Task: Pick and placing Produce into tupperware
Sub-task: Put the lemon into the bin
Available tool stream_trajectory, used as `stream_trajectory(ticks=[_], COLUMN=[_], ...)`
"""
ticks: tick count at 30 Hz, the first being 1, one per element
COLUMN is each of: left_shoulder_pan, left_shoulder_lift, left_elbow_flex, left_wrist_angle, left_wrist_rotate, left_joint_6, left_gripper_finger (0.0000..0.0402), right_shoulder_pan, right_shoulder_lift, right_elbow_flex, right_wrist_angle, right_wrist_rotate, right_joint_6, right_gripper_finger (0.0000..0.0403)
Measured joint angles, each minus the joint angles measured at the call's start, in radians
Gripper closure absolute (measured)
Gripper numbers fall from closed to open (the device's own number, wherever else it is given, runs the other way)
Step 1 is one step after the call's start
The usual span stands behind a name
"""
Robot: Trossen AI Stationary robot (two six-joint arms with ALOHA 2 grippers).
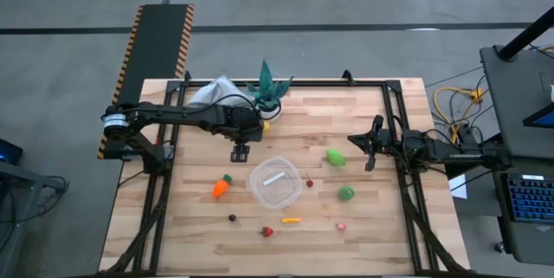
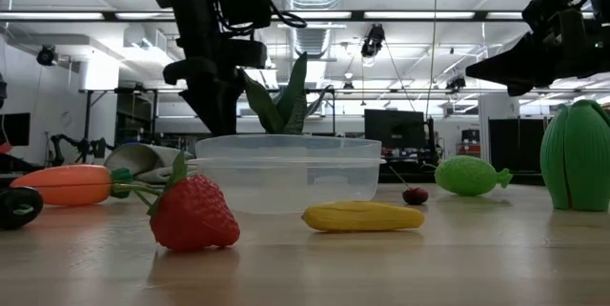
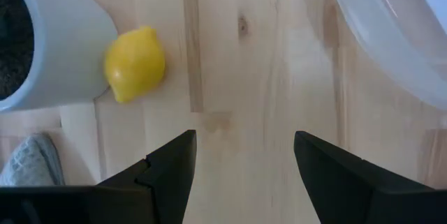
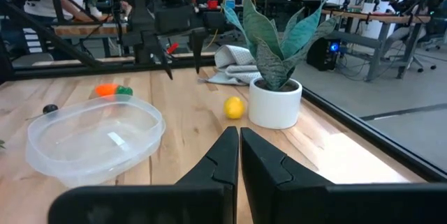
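Half-seen tupperware (image 3: 391, 21), lemon (image 3: 135, 63) beside pot (image 3: 49, 49)

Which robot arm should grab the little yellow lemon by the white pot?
Probably the left. Its gripper hangs open near the small yellow lemon; the right gripper is shut, farther off.

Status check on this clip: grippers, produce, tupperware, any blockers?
Left gripper open, empty, hovering between lemon and tupperware. Right gripper shut, empty, waiting at right edge. Tupperware empty; produce all on table. Lemon touches white pot.
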Motion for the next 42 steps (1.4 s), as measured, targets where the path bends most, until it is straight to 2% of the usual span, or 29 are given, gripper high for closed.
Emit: stream_trajectory(ticks=[4, 15, 18, 25, 31, 36, 42], left_shoulder_pan=[0.0, 0.0, 0.0, 0.004, 0.017, 0.021, 0.022], left_shoulder_lift=[0.0, -0.02, -0.037, -0.059, -0.01, 0.088, 0.145], left_elbow_flex=[0.0, 0.034, 0.046, 0.038, 0.037, 0.037, 0.053], left_wrist_angle=[0.081, 0.093, 0.106, 0.073, 0.078, 0.075, 0.077], left_wrist_rotate=[-0.001, -0.002, 0.005, 0.001, -0.007, -0.008, -0.041], left_joint_6=[-0.003, -0.014, -0.031, -0.031, -0.021, 0.0, 0.004], left_gripper_finger=[0.0175, 0.0175, 0.0175, 0.0175, 0.0175, 0.0175, 0.0175], right_shoulder_pan=[0.0, 0.0, 0.0, 0.001, 0.001, 0.001, 0.0], right_shoulder_lift=[0.0, 0.0, 0.002, 0.019, 0.063, 0.08, 0.078], right_elbow_flex=[0.0, 0.0, 0.007, 0.017, 0.017, 0.017, 0.017], right_wrist_angle=[0.0, 0.003, 0.003, -0.007, -0.005, -0.006, -0.004], right_wrist_rotate=[0.0, -0.027, -0.027, -0.033, -0.032, -0.032, -0.027], right_joint_6=[-0.001, 0.005, 0.019, 0.055, 0.048, 0.045, 0.044], right_gripper_finger=[0.0394, 0.0383, 0.0355, 0.0264, 0.0191, 0.0162, 0.0155])
